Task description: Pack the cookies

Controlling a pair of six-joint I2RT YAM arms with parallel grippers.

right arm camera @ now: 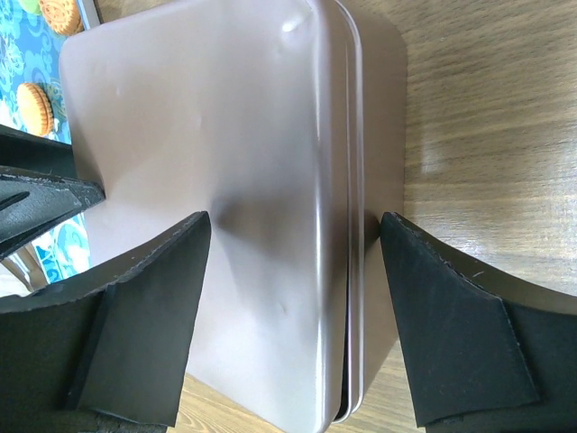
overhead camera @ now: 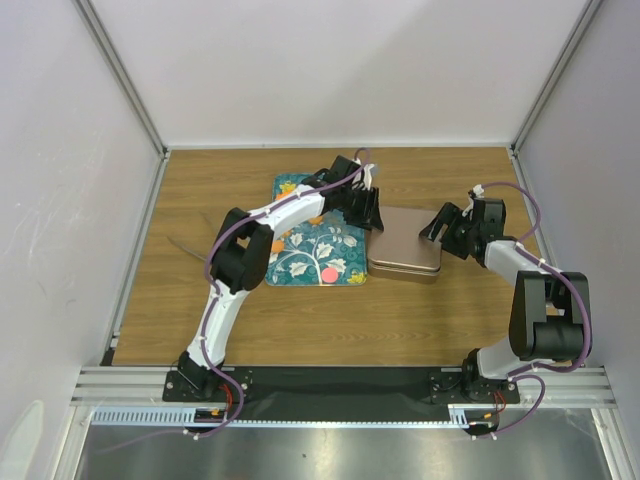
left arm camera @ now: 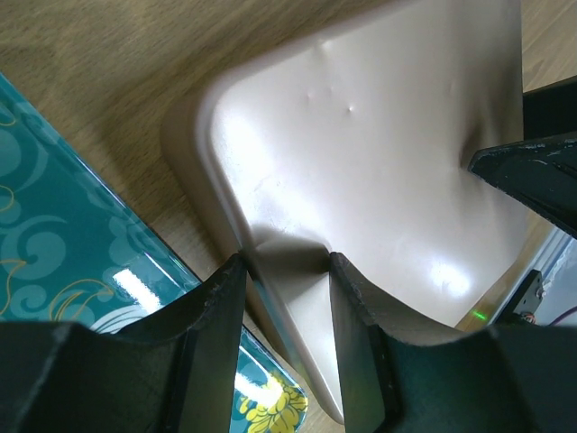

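Observation:
The rose-gold tin (overhead camera: pixel 405 255) lies with its lid on, right of the teal tray (overhead camera: pixel 300 262). A pink cookie (overhead camera: pixel 328 274) and several orange cookies (overhead camera: pixel 277 245) sit on the tray. Two orange cookies (right arm camera: pixel 36 104) show in the right wrist view. My left gripper (overhead camera: pixel 370 212) is open, and its jaws straddle the tin's left edge (left arm camera: pixel 270 316). My right gripper (overhead camera: pixel 440 232) is open wide over the tin's right edge (right arm camera: pixel 352 271), where the lid sits slightly off the base. Black and green cookies are not visible.
The left arm reaches across the tray and hides part of it. A thin dark object (overhead camera: pixel 185 247) lies on the wood left of the tray. White walls enclose the table on three sides.

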